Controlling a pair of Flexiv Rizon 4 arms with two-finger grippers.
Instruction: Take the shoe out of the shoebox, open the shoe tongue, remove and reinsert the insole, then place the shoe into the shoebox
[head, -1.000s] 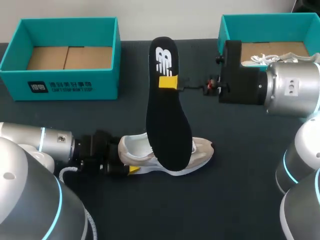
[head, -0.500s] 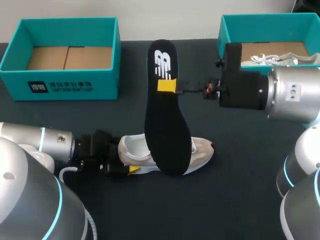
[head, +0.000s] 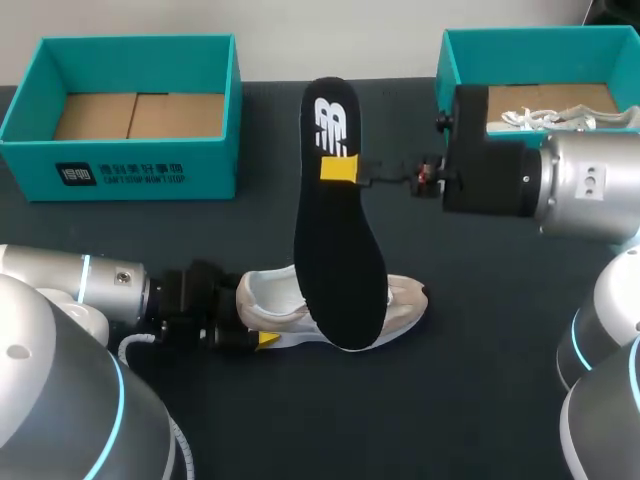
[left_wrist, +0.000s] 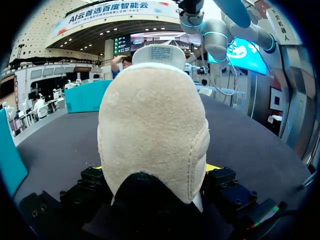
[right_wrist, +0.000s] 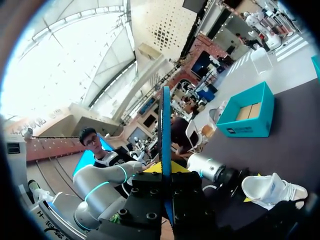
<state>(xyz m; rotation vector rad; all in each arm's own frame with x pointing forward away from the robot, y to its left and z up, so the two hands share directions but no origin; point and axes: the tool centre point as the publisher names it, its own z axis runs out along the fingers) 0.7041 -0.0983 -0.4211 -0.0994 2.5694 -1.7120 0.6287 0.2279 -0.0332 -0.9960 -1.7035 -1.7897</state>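
Where the left arm comes in low from beyond the shoe's heel, the left gripper (head: 258, 328) is clenched on the heel of the shoe (head: 405, 305), with 1 yellow tip showing on the shoe's near flank. In the left wrist view the beige heel fills the gap between the fingers. The right arm lies level, beyond the shoe and toward its toe side, and the right gripper (head: 338, 168) pinches the black insole (head: 338, 270) near its far end. The insole's near end overlaps the shoe's middle; whether they touch I cannot tell. The shoe rests on the dark table (head: 480, 390). 2 teal boxes sit beyond the shoe: the left shoebox (head: 140, 165) past the heel shows a cardboard floor, and the right shoebox (head: 460, 50) past the toe holds a pale second shoe (head: 545, 118).
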